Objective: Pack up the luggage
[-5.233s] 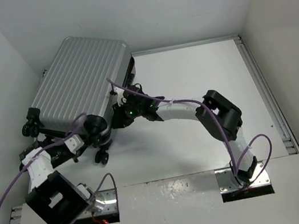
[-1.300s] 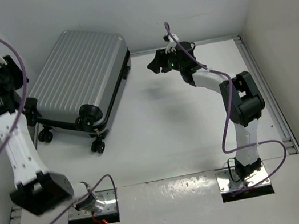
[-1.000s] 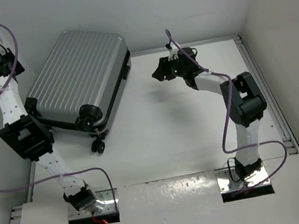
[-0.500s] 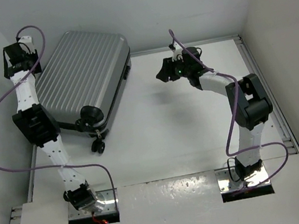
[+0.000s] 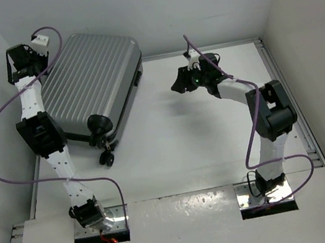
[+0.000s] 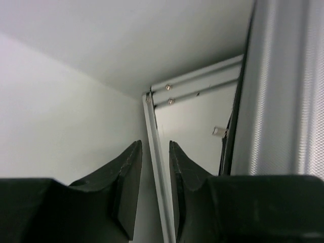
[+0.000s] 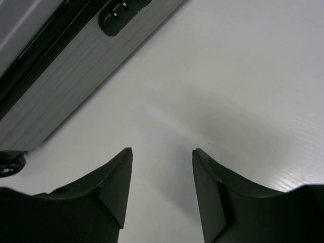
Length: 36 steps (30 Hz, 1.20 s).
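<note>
Where everything rests: bare white surface (image 5: 202, 133), walled in white at the back and on both sides, with a metal frame rail (image 6: 159, 167) along its left edge.
Luggage: large silver-grey hard-shell suitcase with a ribbed shell (image 5: 90, 84), lying flat and shut on the back-left part of the surface, set at an angle, its small black wheels (image 5: 107, 158) toward the near side.
Left arm: stretched up along the left wall, its wrist beside the case's far-left corner; whether it touches the case cannot be told.
Right arm: reaching over the bare back-middle of the surface, well apart from the case.
Right claw (image 7: 162, 154): spread, nothing between its fingers, aimed at bare surface.
Left claw (image 6: 154, 147): fingers only slightly apart, pinching nothing, with the ribbed shell just to its right.
Step in hand: probably taking up position around the closed case; no loose items to pack show anywhere.
Next move: likely calls for each claw to meet an edge of the shell squarely, since the smooth hard shell could slide or pivot on its wheels if pushed from one side.
</note>
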### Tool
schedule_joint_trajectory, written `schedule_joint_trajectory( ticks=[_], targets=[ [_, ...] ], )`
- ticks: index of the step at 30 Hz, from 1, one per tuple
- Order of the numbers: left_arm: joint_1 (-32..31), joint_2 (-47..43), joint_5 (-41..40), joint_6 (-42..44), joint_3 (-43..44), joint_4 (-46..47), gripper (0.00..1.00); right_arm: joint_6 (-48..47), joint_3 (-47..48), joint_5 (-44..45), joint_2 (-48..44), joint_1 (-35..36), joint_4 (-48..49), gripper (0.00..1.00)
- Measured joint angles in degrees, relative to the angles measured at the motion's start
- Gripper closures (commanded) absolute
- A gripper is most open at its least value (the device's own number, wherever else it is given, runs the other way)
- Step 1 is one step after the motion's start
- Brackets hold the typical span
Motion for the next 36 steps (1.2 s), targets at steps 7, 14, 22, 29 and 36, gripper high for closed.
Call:
schedule_joint_trajectory(
  ticks=[7,14,22,29,36],
  targets=[
    [-1.4,-0.3,6.3,9.2,-1.7,3.8,0.73,-2.3,-2.0,-1.4,-1.9,-0.8,-1.0,0.48],
    [-7.0,-0.4,8.9,17.6,-2.3,5.0,0.77,-3.4,-3.3,-1.9,-3.5,-4.5,-1.7,0.49],
    [-15.4,-0.9,15.7,21.9,-3.4,3.2,0.8,-3.9,-6.5,-3.0,-6.7,-7.5,-2.7,0.49],
    [-20.8,-2.3,17.8,26.4,-6.8,0.9,0.81,-3.9,-8.4,-7.4,-8.9,-10.0,-2.9,0.57],
    [-20.4,-3.1,27.6,22.1,-17.3,-9.0,0.69,-4.5,-13.5,-7.4,-13.8,-10.3,-5.0,0.64]
  ],
)
